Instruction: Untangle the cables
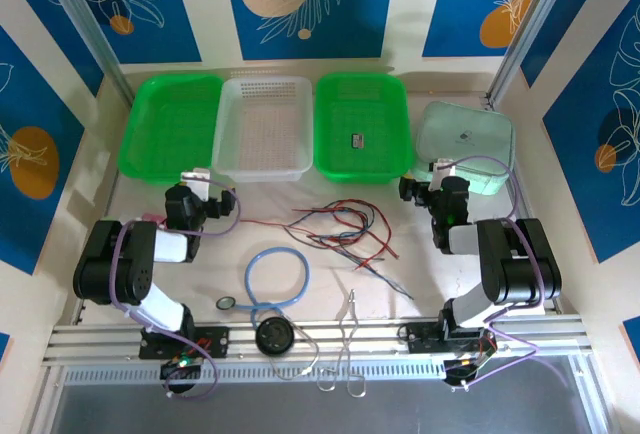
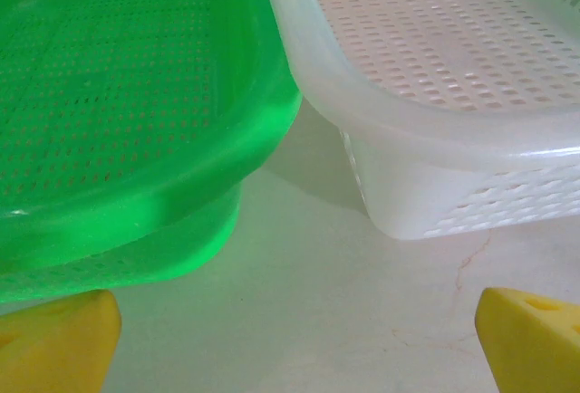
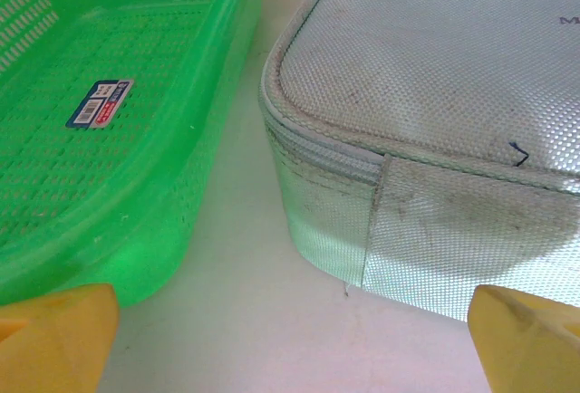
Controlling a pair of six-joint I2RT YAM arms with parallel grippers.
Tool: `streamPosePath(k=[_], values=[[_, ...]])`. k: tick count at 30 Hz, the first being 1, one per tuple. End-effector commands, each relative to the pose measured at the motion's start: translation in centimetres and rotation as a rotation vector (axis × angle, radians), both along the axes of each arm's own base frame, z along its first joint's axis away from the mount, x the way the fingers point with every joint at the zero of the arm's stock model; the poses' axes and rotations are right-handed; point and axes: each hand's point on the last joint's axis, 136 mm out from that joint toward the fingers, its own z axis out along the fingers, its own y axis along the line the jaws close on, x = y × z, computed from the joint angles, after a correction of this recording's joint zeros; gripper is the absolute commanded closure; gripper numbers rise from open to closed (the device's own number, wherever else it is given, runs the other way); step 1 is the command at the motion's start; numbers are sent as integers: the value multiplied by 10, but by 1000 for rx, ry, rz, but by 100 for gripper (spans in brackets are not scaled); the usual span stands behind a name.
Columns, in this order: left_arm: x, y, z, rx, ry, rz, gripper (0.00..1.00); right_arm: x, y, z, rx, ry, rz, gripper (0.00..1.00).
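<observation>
The cables [image 1: 345, 229], thin limp red, black and grey wires, lay tangled in the middle of the counter [image 1: 300, 194], untouched, with left hand [image 2: 290, 343] and right hand [image 3: 290, 343] both wide open and empty back by the perforated plastic baskets [image 1: 262, 170]; step judged: approach, next needing a fine pinch on one strand.

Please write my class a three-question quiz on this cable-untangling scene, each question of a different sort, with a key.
1. True or false: the cables lie loose on the table, between the two arms.
2. Which basket holds a small label? A: the left green basket; B: the white basket; C: the right green basket.
3. Fill in: the left gripper and right gripper both stand ____.
Key: 1 true; 2 C; 3 open.
</observation>
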Motion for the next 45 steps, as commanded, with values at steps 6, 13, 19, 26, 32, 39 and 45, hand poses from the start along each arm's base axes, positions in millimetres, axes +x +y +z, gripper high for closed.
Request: streamPosePath(k=[6,13,19,26,32,39,45], values=[[8,-5,16,2,-57,-26,0,6,1,11,16,-32,4,1],[9,3,16,4,-52,27,0,6,1,11,17,-33,5,1],[9,4,16,6,-54,29,0,6,1,11,17,-32,6,1],[9,5,17,9,-58,35,0,6,1,11,20,-32,6,1],[-1,17,34,14,-114,113,0,-1,2,24,19,-70,16,1],[-11,29,63,28,-114,196,0,-28,-10,43,23,-60,-76,1],[-18,33,76,49,-40,251,0,-55,-10,56,92,90,-175,1]])
